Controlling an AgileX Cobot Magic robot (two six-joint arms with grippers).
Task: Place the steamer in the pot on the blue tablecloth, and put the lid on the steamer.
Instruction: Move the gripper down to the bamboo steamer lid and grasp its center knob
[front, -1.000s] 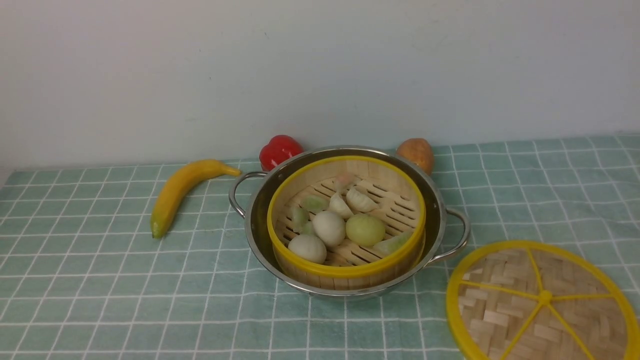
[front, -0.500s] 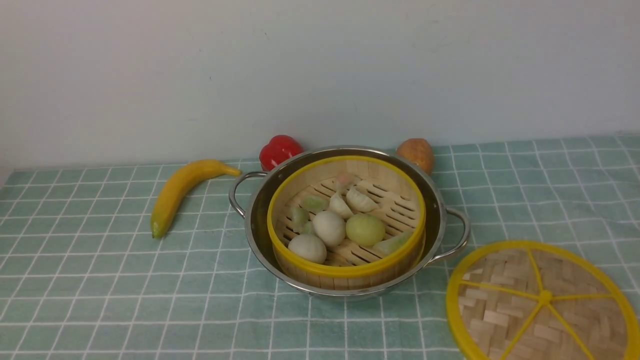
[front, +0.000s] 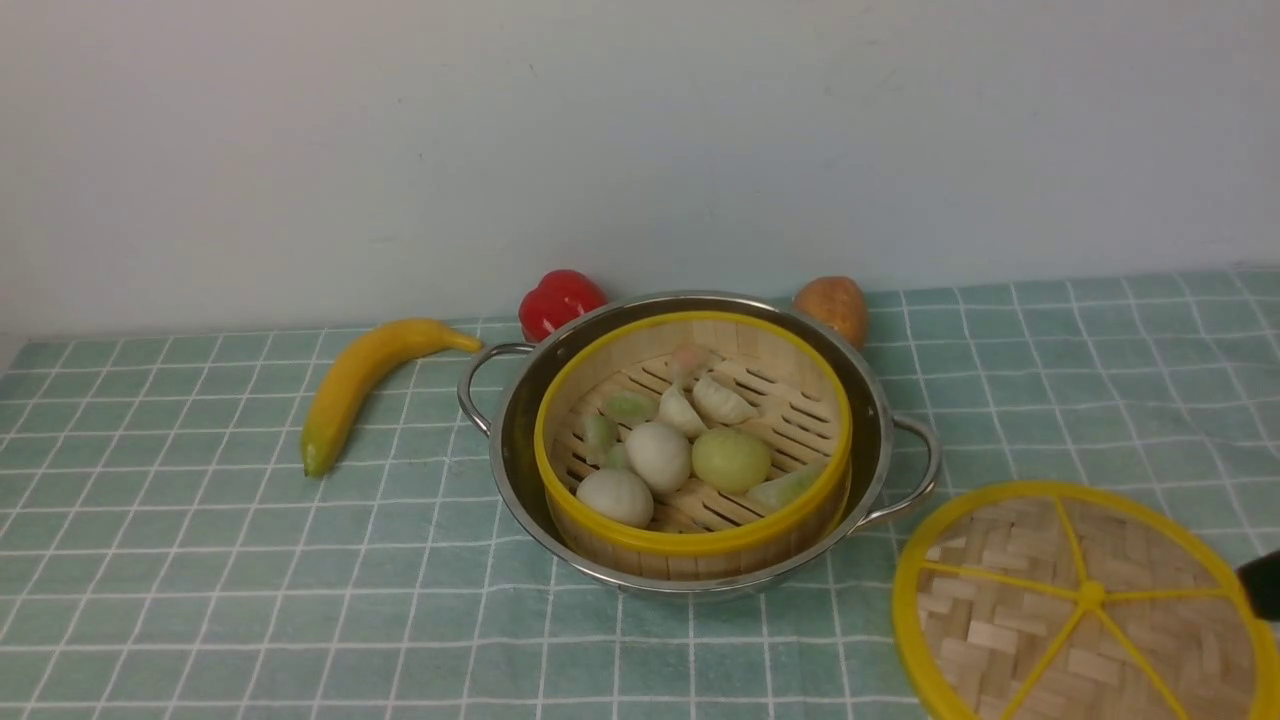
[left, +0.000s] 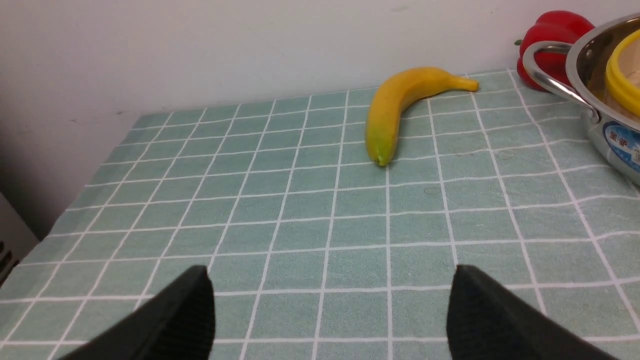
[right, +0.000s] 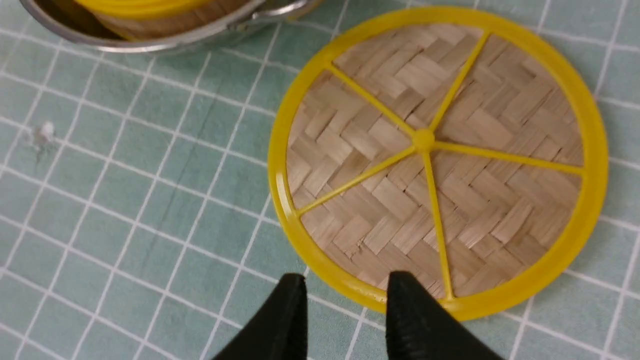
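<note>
Right claw (front: 1262, 586) has entered the front view at the lid's right edge; nothing else has shifted. Left claw (left: 330, 272) hangs wide apart and empty over the blue tablecloth (front: 150, 560). Banana (front: 350, 385) lies left of the pot (front: 510, 450). Steamer (front: 690, 543) sits inside the pot, uncovered, holding dumplings (front: 657, 455). Lid (front: 1000, 620) lies flat on the cloth, right of the pot. Right claw's jaws stand narrowly parted high above the lid's rim.

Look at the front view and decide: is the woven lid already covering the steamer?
No: the lid lies flat on the blue tablecloth beside the pot, while the steamer stands open inside it.
</note>
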